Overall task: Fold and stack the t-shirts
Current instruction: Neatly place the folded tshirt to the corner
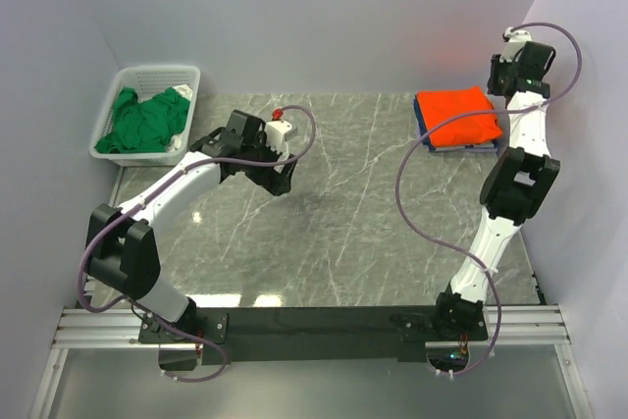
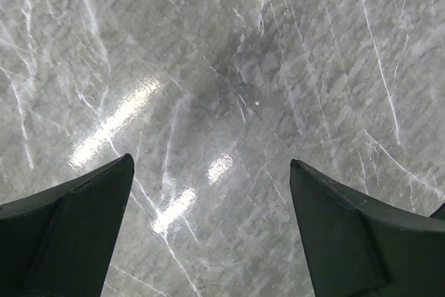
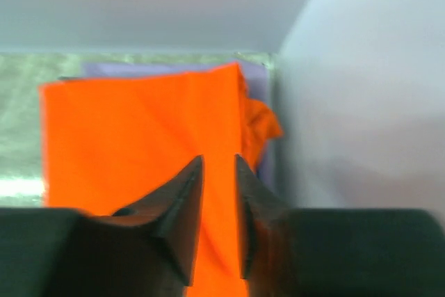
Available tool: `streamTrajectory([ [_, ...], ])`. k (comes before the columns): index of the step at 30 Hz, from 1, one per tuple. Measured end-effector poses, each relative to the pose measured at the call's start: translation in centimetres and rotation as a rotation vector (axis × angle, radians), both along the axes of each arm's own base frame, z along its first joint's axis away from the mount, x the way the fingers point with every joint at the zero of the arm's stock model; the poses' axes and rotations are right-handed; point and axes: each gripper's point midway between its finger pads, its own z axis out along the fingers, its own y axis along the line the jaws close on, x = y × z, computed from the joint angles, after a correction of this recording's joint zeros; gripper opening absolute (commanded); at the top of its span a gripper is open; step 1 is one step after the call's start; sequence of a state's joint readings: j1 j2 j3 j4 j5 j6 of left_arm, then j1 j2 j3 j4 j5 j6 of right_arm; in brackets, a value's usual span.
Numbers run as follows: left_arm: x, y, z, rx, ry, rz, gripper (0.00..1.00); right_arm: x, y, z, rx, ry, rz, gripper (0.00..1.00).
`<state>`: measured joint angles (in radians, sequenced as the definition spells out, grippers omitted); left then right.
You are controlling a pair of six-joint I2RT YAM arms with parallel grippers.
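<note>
The left gripper [image 2: 212,161] hung over a bare stretch of the grey marbled table [image 1: 343,233], toward its left-middle, with its jaws spread wide and nothing between them. The right gripper [image 3: 219,159] sat at the far right corner, near the back wall, pointed at the orange t-shirt [image 1: 456,113]; its jaws were parted by only a narrow gap, with orange cloth visible beyond the gap and nothing pinched in it. The orange t-shirt lay folded on top of the navy blue t-shirt [image 1: 471,147], whose edge peeked out along the near side of the stack. The green t-shirt [image 1: 147,120] lay crumpled in the white basket [image 1: 157,72] at the far left corner, well apart from the stack
</note>
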<state>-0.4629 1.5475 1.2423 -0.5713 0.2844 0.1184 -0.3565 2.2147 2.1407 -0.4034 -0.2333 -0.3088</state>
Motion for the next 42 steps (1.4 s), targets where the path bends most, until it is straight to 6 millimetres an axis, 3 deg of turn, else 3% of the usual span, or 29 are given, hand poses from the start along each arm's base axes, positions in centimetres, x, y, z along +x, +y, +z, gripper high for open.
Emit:
streamTrajectory([
  [2,0.3,0.2,0.3,-0.007,-0.001,0.006,0.99,0.6,0.7,0.3,0.050,-0.022,0.015,0.18],
  [5,0.7,0.6,0.7,-0.017,0.002,0.015,0.99,1.9,1.2,0.0,0.121,-0.058,0.017,0.15],
  [7,1.0,0.7,0.9,-0.026,0.005,0.018,0.99,2.7,1.3,-1.3,0.168,-0.063,0.008,0.13],
  [14,1.9,1.4,0.0,-0.036,0.048,0.039,0.99,3.5,1.3,-10.1,0.401,0.004,-0.078,0.03],
  [18,2.4,1.5,-0.2,-0.046,0.068,0.046,0.99,3.0,0.2,-12.9,0.464,0.033,-0.154,0.02],
  [27,3.5,0.9,0.5,-0.068,0.062,0.041,0.99,2.5,-3.0,-13.0,0.338,0.031,-0.272,0.03],
  [33,3.6,0.8,0.8,-0.074,0.058,0.038,0.99,0.4,-3.3,-12.3,0.241,0.077,-0.242,0.07],
  [42,3.3,1.0,0.7,-0.073,0.061,0.040,0.99,-4.7,-2.5,-6.0,0.099,0.070,-0.191,0.07],
])
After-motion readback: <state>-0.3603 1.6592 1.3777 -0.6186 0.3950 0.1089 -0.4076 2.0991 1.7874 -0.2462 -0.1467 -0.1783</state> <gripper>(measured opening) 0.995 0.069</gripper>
